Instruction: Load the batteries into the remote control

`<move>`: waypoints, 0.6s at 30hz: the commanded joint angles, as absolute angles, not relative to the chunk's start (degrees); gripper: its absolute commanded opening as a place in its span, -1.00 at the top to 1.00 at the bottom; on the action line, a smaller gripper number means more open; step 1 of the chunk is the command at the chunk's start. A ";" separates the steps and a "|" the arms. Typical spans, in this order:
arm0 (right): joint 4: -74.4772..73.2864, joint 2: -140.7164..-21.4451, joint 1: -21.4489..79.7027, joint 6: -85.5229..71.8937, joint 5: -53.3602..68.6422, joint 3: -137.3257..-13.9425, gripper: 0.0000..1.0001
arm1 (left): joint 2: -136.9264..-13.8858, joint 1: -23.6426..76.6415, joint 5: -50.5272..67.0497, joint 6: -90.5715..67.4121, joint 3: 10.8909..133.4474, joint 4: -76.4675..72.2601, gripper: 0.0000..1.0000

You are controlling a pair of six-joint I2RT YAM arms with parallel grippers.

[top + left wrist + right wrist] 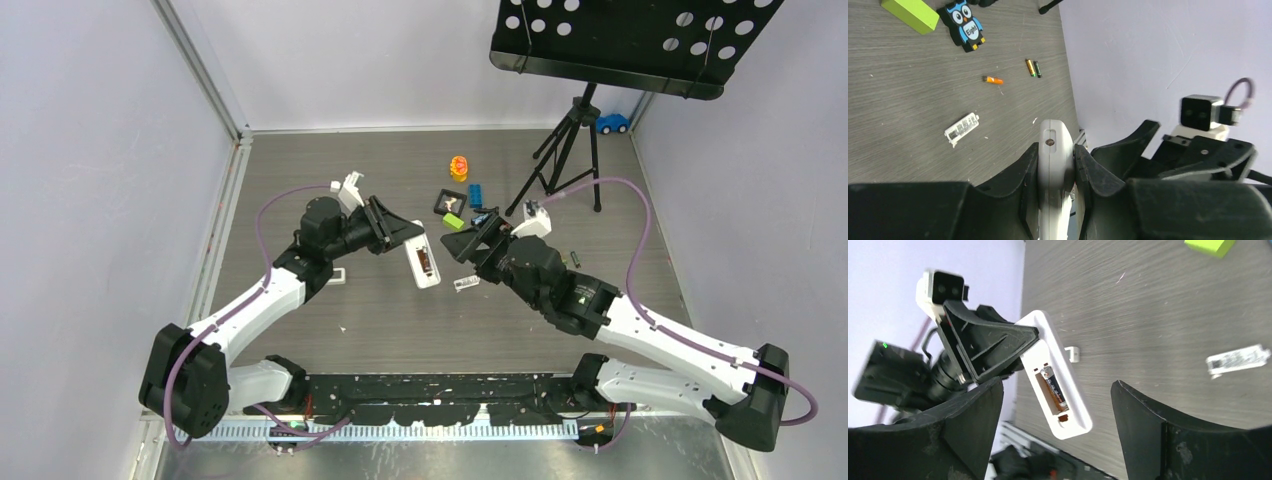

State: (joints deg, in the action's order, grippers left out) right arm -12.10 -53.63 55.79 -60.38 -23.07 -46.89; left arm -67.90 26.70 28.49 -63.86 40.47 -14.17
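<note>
White plastic is what catches the eye: the remote control [1070, 390] is held up off the table [400, 330], over the middle of the surface, with its plain back and open battery recess turned toward the right arm. The left gripper [1055, 150] is clamped across its thickness, one finger on each face. One dark battery with a gold end [1054, 387] already sits in the recess. The slot beside it looks empty to me, though it is in shadow.

The right gripper [468, 247] hangs just in front of the recess with its jaws spread wide and nothing between them.

The other batteries lie loose on the surface toward its right edge, a mostly orange one [993, 79] on its own and a gold and dark pair [1033, 68] side by side a little beyond it. A small white labelled strip [962, 129] lies flat nearer the middle. It may be the cover, but I cannot be sure.

As I judge it, loading is partly done, with one cell in and one to go. The next move calls for the right arm to swing out toward the right edge, come down over one of the thin cylinders lying flat and close narrowly across its body. It must then carry the cell back and turn it the right way round for the empty slot, while the left arm holds the remote steady.
</note>
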 commanded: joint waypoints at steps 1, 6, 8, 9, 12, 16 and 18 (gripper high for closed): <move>-4.95 -51.47 55.28 -84.71 -26.95 -41.97 -0.69 | -66.52 26.37 26.28 -64.26 40.95 -19.84 1.00; 3.96 -50.64 54.67 -96.38 -26.63 -36.19 -0.71 | -65.00 26.39 23.47 -66.45 40.69 -20.74 1.00; 4.63 -51.44 54.67 -99.22 -25.60 -35.81 -0.72 | -64.62 26.37 22.40 -67.26 40.74 -20.62 1.00; 5.80 -51.87 54.67 -100.14 -25.25 -35.46 -0.73 | -64.47 26.37 21.93 -67.77 40.78 -20.46 1.00; 12.12 -54.14 54.67 -103.09 -23.85 -33.84 -0.74 | -64.63 26.37 21.29 -69.18 41.10 -20.05 1.00; 17.07 -60.14 54.67 -106.39 -19.42 -34.59 -0.74 | -65.17 26.37 21.19 -70.99 41.34 -20.12 1.00; 19.32 -62.74 54.67 -106.79 -17.22 -35.20 -0.72 | -65.42 26.37 21.18 -71.11 41.76 -19.73 1.00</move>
